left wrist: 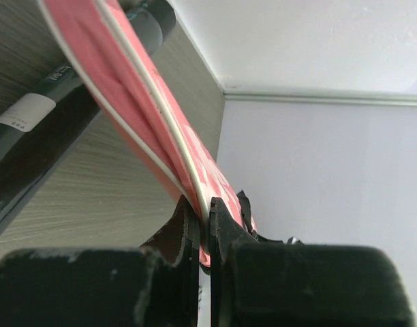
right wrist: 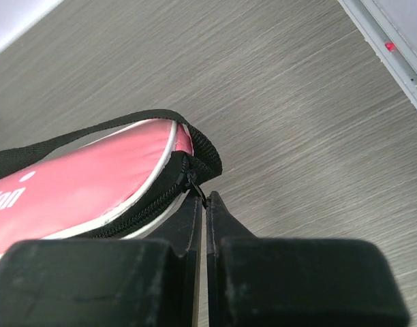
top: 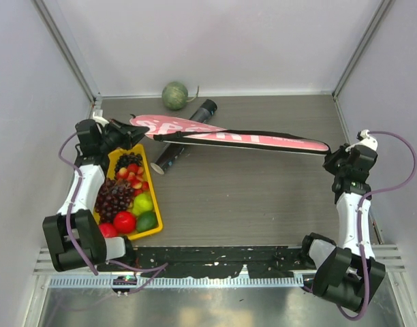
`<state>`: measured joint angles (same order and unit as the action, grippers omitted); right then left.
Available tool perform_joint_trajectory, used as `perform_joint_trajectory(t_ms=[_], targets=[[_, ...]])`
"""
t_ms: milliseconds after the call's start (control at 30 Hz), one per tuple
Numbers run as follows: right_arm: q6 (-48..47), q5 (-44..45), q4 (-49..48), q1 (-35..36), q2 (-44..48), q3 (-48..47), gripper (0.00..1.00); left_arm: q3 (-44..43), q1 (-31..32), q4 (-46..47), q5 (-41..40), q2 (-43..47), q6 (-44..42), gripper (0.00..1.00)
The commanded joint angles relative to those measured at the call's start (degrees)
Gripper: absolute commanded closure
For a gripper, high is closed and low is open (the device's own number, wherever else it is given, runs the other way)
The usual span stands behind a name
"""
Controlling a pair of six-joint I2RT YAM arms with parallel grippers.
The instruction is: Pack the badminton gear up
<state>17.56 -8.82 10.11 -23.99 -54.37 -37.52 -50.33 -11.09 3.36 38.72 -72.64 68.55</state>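
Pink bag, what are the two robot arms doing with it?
The two arms hold the pink bag by its ends. The left gripper pinches the edge of the wide end. The right gripper is shut at the zip on the narrow end. The bag is stretched between them and crosses over the black tube, which lies out on the table.

Light: bright, even, diffuse | shadows: soft, faint | wrist views: near foreground blurred
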Motion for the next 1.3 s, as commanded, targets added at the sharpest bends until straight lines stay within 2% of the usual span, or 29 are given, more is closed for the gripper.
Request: perform_joint_trajectory(t_ms=[0, 100, 133, 233, 300, 400, 433, 533, 600, 633, 667, 700, 733, 767, 800, 933, 1033, 1067, 1100, 1267], targets=[[-7.7, 7.4, -12.8, -4.3, 0.6, 1.8, 0.95, -2.8, -3.6, 14.2, 2.9, 0.7, -2.8, 1.0], [-8.2, 11.4, -11.7, -4.4, -1.8, 1.0, 0.95, -3.9, -3.7, 11.8, 2.9, 1.0, -4.7, 1.0], [-7.3, 13.1, -10.6, -4.4, -2.7, -0.3, 0.91, -3.9, -3.4, 11.8, 3.2, 1.0, -4.5, 1.0], [-6.1, 10.4, -4.8, -4.4, -6.2, -3.2, 0.88, -3.8, -2.6, 11.9, 3.7, 0.9, -4.2, 1.0], [-5.2, 7.3, -2.1, -4.4, -6.7, -3.8, 0.79, -3.9, -1.7, 12.9, 4.4, 0.7, -4.2, 1.0], [-4.4, 7.7, 2.3, -4.4, -6.5, -5.3, 0.5, -4.0, 0.1, 13.9, 4.4, 0.8, -4.2, 1.0], [-4.3, 7.1, 3.4, -4.3, -6.0, -5.5, 0.45, -4.1, 0.6, 14.3, 4.4, 0.9, -4.3, 1.0], [-3.6, 4.2, 6.3, -4.2, -4.4, -7.0, 0.37, -4.6, 2.6, 14.5, 4.5, 0.5, -4.7, 1.0], [-3.3, 0.5, 8.1, -2.8, -3.1, -9.2, 0.35, -5.4, 3.8, 14.9, 5.7, -0.2, -5.2, 1.0], [-4.7, -3.5, 6.8, -1.9, -2.5, -9.8, 0.31, -5.8, 4.3, 15.5, 6.8, -0.7, -5.5, 1.0], [-5.6, -5.3, 6.1, 0.8, -1.5, -10.0, 0.25, -6.4, 4.8, 15.7, 7.8, -1.0, -5.6, 1.0], [-8.4, -11.2, 3.8, 2.4, -1.3, -10.8, 0.07, -6.9, 5.1, 15.7, 8.2, -1.4, -5.5, 1.0], [-9.8, -13.7, 2.6, 6.6, -0.8, -11.0, 0.06, -7.0, 5.4, 16.0, 8.2, -1.6, -5.2, 1.0], [-12.7, -18.2, -0.8, 9.4, -0.8, -10.7, 0.06, -6.6, 5.6, 16.5, 8.0, -1.5, -4.8, 1.0], [-14.6, -19.1, -2.1, 14.2, -0.4, -10.4, 0.06, -6.1, 5.6, 17.0, 7.5, -1.4, -4.3, 1.0], [-25.5, -14.5, -15.6, 31.8, 4.0, -2.8, 0.04, -4.6, 6.3, 17.3, 6.9, -0.6, -3.6, 1.0], [-33.6, -7.9, -25.0, 39.8, 4.9, 2.2, 0.0, -3.7, 6.8, 17.4, 7.2, -0.3, -2.7, 1.0], [-35.6, -6.8, -26.0, 43.9, 4.3, 2.7, 0.0, -3.5, 7.0, 17.4, 6.9, 0.0, -2.6, 1.0], [-38.9, -4.2, -27.8, 45.9, 3.8, 3.4, 0.04, -3.4, 7.2, 17.5, 6.9, 0.0, -2.5, 1.0], [-51.5, 3.4, -28.4, 58.9, -3.4, 2.3, 0.05, -3.7, 9.8, 17.0, 6.1, -0.1, -2.6, 1.0]])
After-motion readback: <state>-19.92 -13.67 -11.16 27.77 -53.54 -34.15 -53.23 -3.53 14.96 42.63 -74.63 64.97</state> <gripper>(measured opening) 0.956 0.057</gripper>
